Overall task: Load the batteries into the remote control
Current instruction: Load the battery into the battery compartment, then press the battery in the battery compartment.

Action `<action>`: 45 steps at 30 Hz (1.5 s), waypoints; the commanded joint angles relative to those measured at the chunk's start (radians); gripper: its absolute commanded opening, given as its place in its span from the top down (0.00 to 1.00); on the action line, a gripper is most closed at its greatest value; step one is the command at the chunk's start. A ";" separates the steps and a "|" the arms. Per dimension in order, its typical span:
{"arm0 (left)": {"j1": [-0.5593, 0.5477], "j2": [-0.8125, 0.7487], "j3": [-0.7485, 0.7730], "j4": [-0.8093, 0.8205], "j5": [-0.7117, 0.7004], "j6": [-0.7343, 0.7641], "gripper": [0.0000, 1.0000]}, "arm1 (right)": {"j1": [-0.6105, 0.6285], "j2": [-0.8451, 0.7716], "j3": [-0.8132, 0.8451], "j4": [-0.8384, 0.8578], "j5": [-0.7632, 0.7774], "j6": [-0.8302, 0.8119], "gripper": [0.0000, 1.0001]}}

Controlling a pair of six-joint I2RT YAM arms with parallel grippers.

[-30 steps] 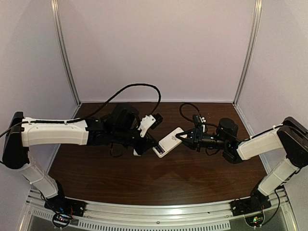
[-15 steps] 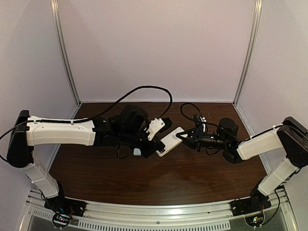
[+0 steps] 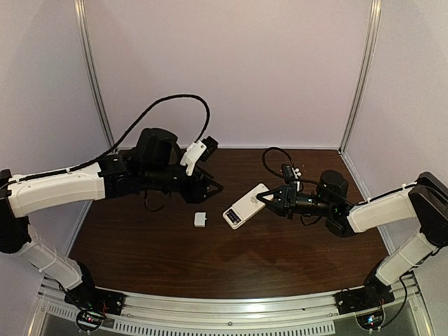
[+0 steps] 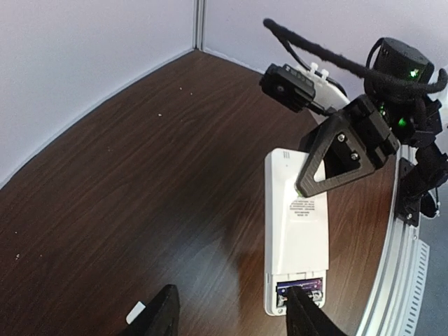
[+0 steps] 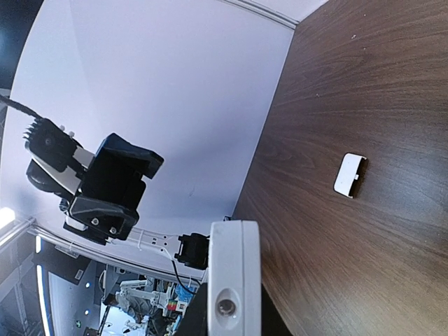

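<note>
White remote control (image 3: pixel 243 208) pinched in right claw (image 3: pixel 269 199)

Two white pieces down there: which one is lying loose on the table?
The small cover slab, lying alone on the table left of the remote control. The remote control is larger and clamped in the right gripper.

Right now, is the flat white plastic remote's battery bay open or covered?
Open: purple battery visible in remote; small white cover lies apart.
</note>
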 commanded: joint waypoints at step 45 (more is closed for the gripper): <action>-0.009 0.152 -0.015 0.060 0.321 -0.049 0.41 | 0.036 -0.051 0.068 -0.033 -0.033 -0.056 1.00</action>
